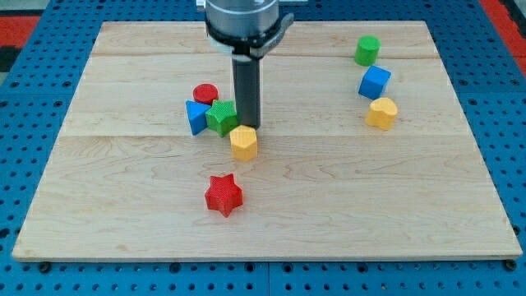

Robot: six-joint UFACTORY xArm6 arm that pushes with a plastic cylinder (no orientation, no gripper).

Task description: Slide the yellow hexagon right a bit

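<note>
The yellow hexagon (244, 142) lies near the middle of the wooden board (329, 205). My tip (247, 126) stands just above it in the view, touching or nearly touching its top edge. A green block (221, 117) sits close to the tip's left, with a blue triangle-like block (196, 115) and a red cylinder (205, 93) beside it. A red star (223, 195) lies below the hexagon.
At the view's upper right are a green cylinder (367, 50), a blue cube (374, 81) and a yellow heart-like block (381, 113). The board lies on a blue perforated table (33, 164).
</note>
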